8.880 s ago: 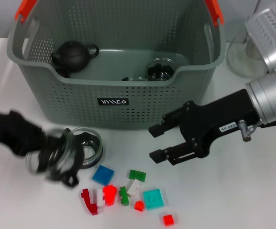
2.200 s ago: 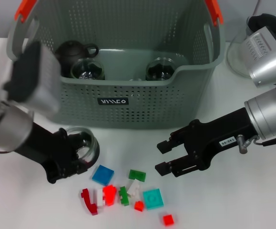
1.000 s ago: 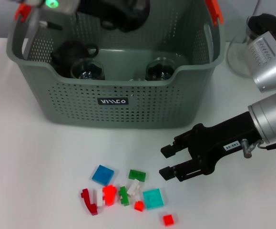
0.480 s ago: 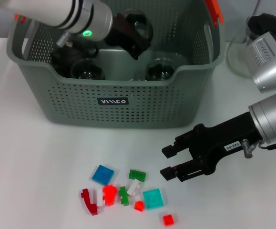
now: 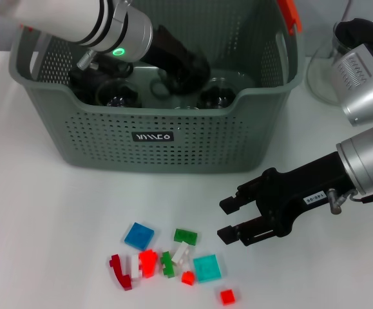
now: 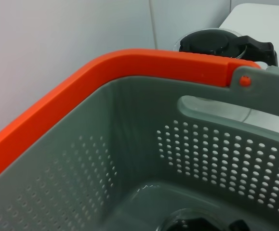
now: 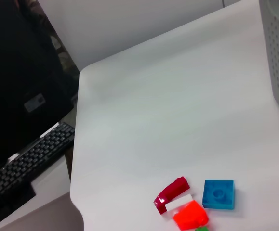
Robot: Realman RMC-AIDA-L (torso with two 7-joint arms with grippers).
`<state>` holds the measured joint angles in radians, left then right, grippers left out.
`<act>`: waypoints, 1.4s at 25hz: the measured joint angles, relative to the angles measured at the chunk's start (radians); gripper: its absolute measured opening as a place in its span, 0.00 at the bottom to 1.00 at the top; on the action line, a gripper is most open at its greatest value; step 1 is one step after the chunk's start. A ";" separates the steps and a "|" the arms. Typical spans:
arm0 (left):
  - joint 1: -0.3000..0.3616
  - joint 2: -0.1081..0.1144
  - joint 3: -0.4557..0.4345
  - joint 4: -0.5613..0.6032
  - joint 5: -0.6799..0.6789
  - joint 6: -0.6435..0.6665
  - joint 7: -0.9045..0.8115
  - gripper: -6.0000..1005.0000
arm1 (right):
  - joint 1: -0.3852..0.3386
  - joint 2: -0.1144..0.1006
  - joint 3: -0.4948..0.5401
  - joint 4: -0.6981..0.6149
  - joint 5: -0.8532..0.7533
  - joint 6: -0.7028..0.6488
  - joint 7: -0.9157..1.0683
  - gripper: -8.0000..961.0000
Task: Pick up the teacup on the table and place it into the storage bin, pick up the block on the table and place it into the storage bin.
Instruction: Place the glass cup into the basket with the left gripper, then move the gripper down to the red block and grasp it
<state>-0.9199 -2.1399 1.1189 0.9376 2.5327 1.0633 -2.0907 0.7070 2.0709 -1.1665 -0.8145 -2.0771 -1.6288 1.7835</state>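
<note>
White and bare across its middle, the tabletop (image 5: 38,193) carried the storage bin (image 5: 154,135) along its far edge and a scatter of small blocks (image 5: 167,257) by its near edge. We saw our left tool (image 5: 185,69) reaching down inside the bin among dark teaware, a teacup (image 5: 162,87) blurred at its tip, and we could not tell whether its fingers were apart or together. Our right tool (image 5: 227,220) hovered with fingers apart just beside the blocks, toward the tabletop's right edge.
</note>
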 joint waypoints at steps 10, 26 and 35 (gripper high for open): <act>0.039 0.000 -0.025 0.086 -0.004 0.028 -0.020 0.45 | 0.004 0.000 0.003 0.000 0.000 0.000 0.000 0.65; 0.378 0.012 -0.358 0.506 -0.692 0.671 0.150 0.83 | 0.012 -0.013 -0.003 -0.002 -0.004 0.000 -0.015 0.65; 0.525 -0.029 -0.396 0.448 -0.747 0.837 0.345 0.83 | 0.045 -0.012 -0.004 -0.017 -0.061 -0.008 -0.024 0.65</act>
<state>-0.3953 -2.1691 0.7230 1.3852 1.7853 1.9006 -1.7461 0.7517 2.0590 -1.1709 -0.8312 -2.1379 -1.6367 1.7594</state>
